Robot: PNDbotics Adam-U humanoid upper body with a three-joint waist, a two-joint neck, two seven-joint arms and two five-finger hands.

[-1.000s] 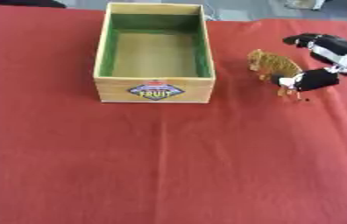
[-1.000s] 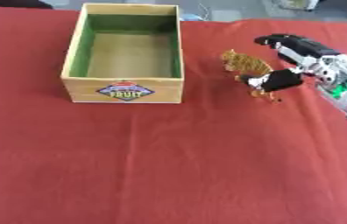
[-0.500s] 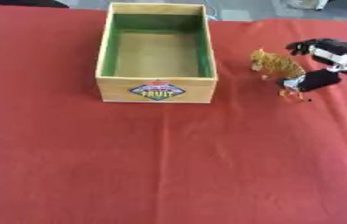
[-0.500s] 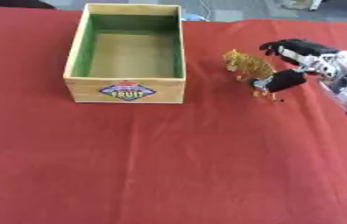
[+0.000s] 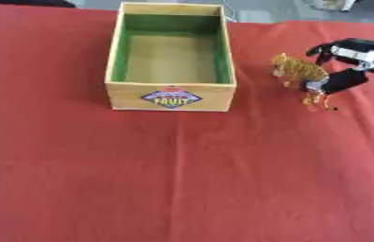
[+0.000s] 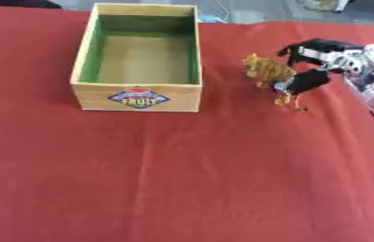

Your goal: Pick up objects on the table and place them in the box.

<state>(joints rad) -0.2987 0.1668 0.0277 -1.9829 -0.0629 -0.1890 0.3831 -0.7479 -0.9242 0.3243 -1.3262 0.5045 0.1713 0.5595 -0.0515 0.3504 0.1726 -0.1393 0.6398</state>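
Covering the table, red cloth [image 5: 182,179], wooden box [image 5: 171,97], right robot hand [image 6: 327,54] open beside (blurred) toy animal [image 6: 271,73].

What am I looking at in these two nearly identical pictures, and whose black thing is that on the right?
Both pictures come from a stereo camera in a humanoid robot's head, looking down at a table with a red cloth; the left eye view and right eye view show the same moment. The black and silver thing is the robot's right hand, driven by a person. Its fingers and thumb are open beside a small orange toy animal, which looks like a tiger, standing on the cloth. To the toy's left sits an open wooden box with a green inner lining and a FRUIT label; nothing shows inside it. The left hand is not in view.
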